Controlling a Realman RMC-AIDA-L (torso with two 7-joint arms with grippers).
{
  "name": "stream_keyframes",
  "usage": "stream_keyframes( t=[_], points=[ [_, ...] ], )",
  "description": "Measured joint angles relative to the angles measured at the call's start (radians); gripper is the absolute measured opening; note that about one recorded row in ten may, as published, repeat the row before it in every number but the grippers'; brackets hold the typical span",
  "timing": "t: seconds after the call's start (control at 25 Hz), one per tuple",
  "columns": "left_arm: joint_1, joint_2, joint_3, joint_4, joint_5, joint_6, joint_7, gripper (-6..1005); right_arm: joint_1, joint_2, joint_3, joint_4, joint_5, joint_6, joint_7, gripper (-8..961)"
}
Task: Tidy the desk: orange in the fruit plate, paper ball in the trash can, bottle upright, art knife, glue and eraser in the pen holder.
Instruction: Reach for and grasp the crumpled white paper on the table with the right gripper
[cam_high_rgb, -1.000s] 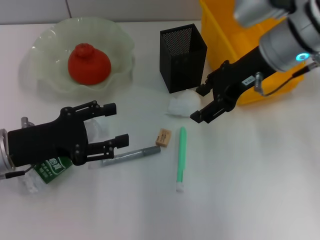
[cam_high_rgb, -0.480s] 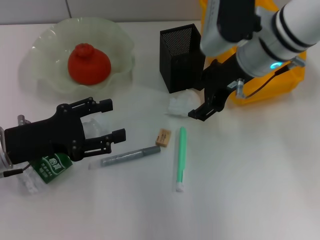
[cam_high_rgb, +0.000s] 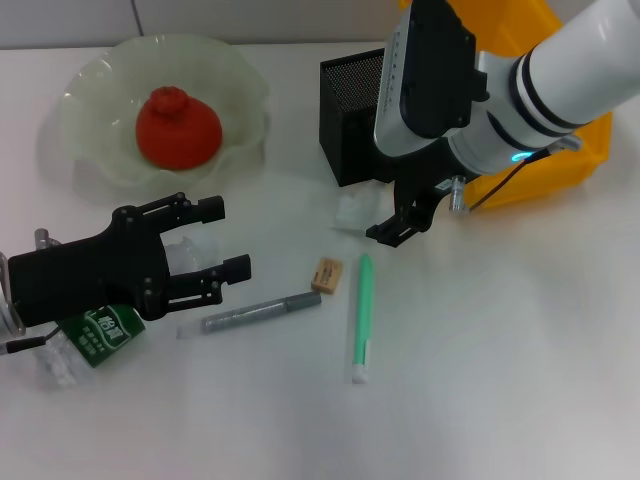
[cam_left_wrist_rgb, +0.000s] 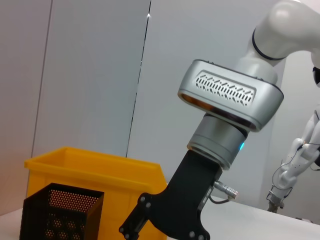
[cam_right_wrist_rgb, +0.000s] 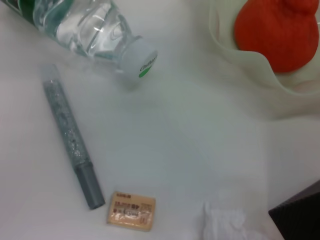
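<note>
Our right tool (cam_high_rgb: 400, 222) hangs spread just over the paper ball (cam_high_rgb: 357, 211) beside the pen holder (cam_high_rgb: 352, 118); our left tool (cam_high_rgb: 222, 240), released, is held above the lying bottle (cam_high_rgb: 100, 335).

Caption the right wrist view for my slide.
Bottle lying by art knife and eraser; orange in plate.

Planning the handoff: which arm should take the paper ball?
Right. The right gripper hangs just over the paper ball, with the trash can on its side. The left gripper is across the desk, above the bottle.
</note>
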Motion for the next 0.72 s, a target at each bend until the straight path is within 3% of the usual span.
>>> stream_keyframes(
  t=[0.72],
  points=[
    [-0.008,-0.003,0.000,0.000,0.000,-0.002,-0.002,803,-0.018,0.000,-0.087,0.034,-0.003,0.121,0.003,690]
  ],
)
